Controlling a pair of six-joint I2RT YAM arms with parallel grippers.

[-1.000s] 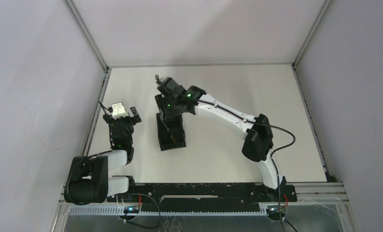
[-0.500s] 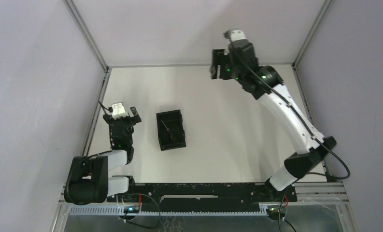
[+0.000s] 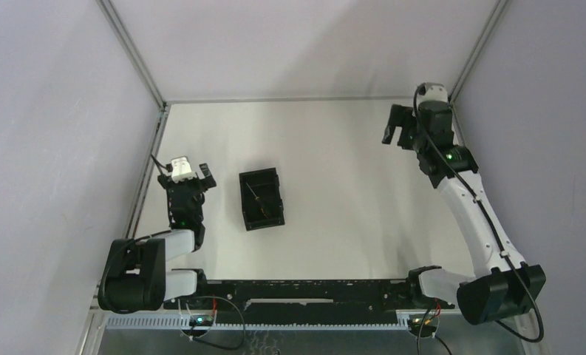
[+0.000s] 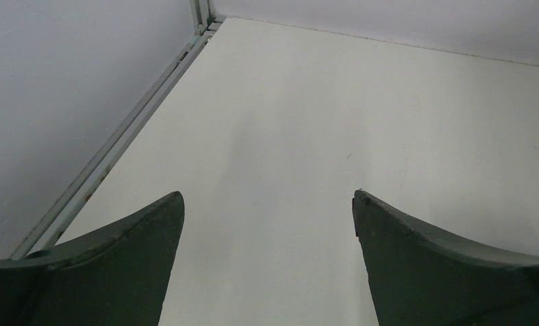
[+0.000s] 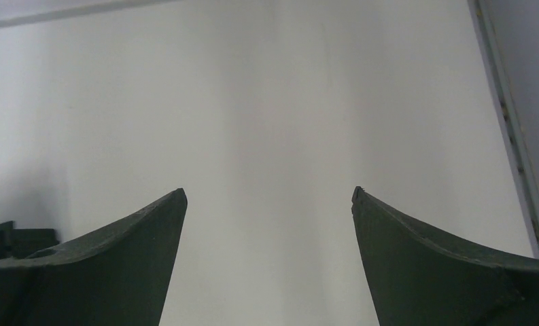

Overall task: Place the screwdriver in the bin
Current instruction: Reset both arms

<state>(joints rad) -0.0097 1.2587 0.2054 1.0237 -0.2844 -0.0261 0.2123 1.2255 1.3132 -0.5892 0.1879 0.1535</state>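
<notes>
Working on white table (image 3: 341, 214), grey walls (image 3: 304, 44). Seeing screwdriver (image 3: 256, 197) lying inside bin (image 3: 244, 203), 9 o'clock of centre. Holding right gripper (image 5: 266, 193) wide, empty, at 2 o'clock; left gripper (image 4: 266, 198) wide, at 9. Probably parking: keeping arms clear of bin

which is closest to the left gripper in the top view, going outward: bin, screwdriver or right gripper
1. bin: just to the right of the left gripper, its left wall nearest.
2. screwdriver: lying inside the bin, slightly farther right.
3. right gripper: far across, at the back right.
</notes>
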